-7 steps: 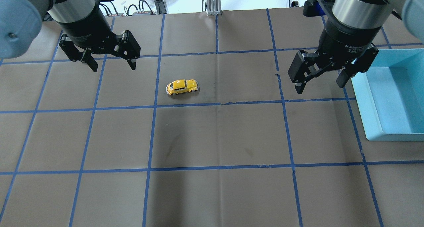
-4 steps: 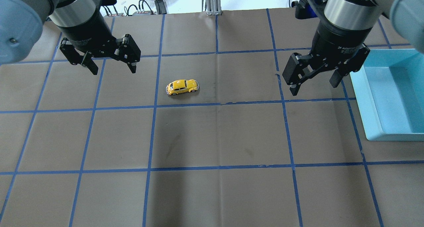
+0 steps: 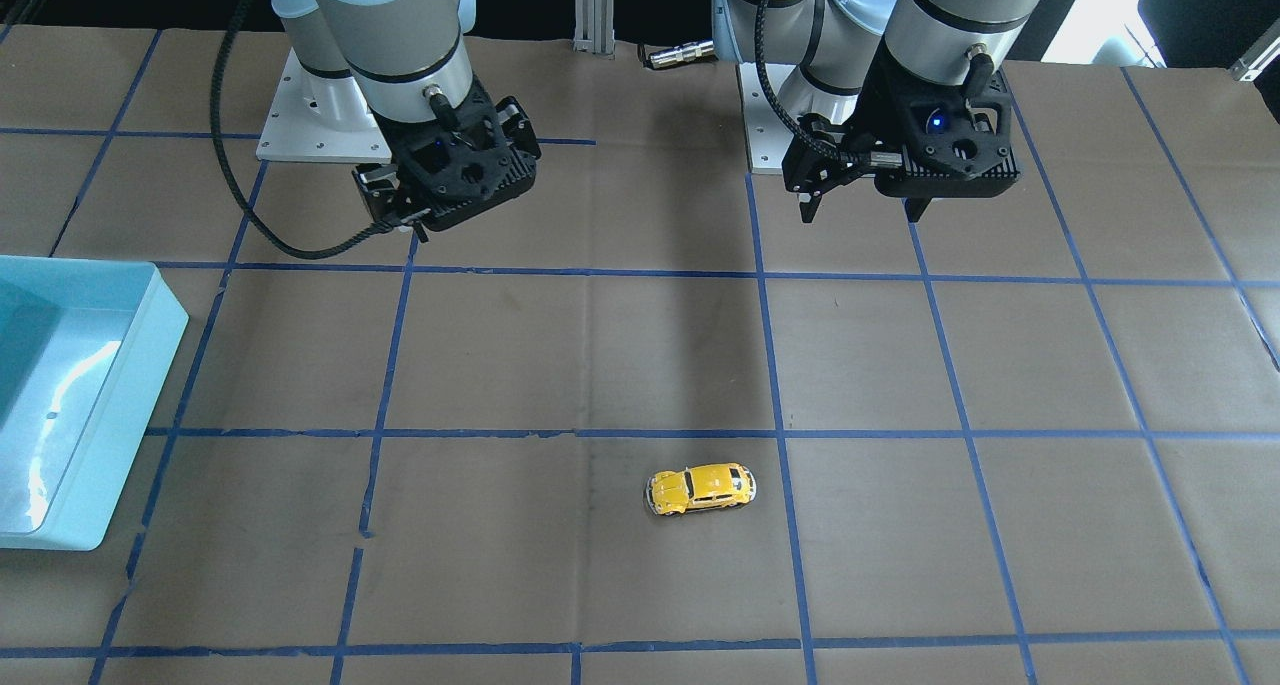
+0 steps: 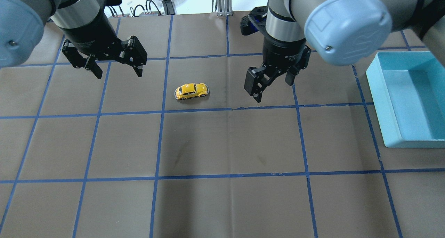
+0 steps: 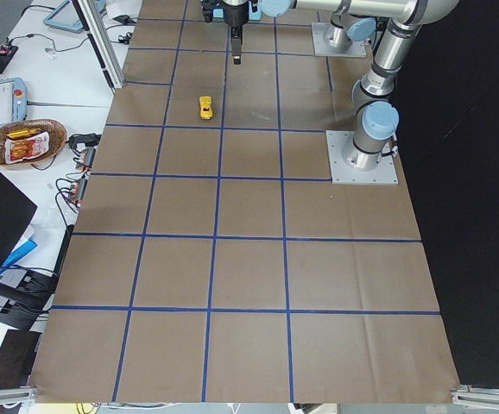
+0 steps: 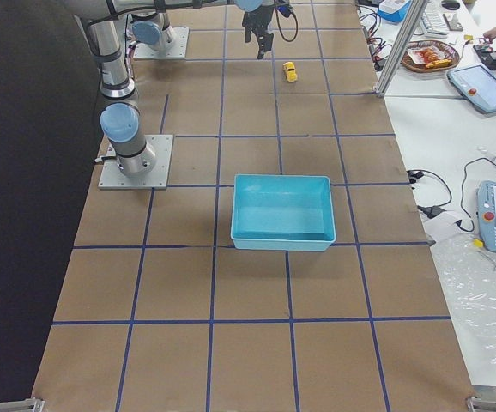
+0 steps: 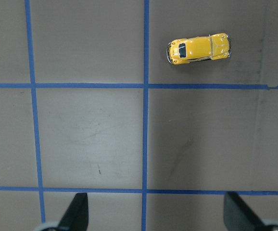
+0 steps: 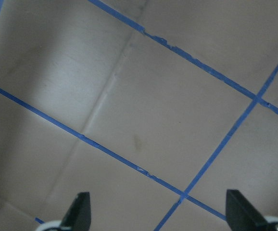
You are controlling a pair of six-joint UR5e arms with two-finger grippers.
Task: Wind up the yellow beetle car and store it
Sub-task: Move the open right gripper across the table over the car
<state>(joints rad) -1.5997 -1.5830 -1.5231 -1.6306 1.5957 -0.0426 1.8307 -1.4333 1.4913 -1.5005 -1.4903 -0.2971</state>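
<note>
Overhead exterior: the right arm reaches inward over the table (image 4: 226,144). The right gripper (image 4: 273,87) points down with jaws spread and holds nothing, near the right of the yellow beetle car (image 4: 191,91). The left gripper (image 4: 118,73) hovers to the car's left, jaws likewise spread. The car stands on its wheels mid-table, toward the far edge. A light-blue bin (image 4: 377,102) sits at the right edge. The left wrist view shows the car; the right wrist view shows only brown paper (image 8: 177,110) and blue tape (image 8: 111,154).

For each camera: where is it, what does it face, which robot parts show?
Front-facing: across table, facing robot; both arm bases.
Overhead: behind robot, looking down; left gripper, right gripper.
Left: table's left end, looking along; arm bases.
Right: right end, over blue bin; arm bases.
Left wrist: straight down; open fingertips.
Right wrist: down on table; open fingertips.
Shared: yellow beetle car, all but right wrist.
</note>
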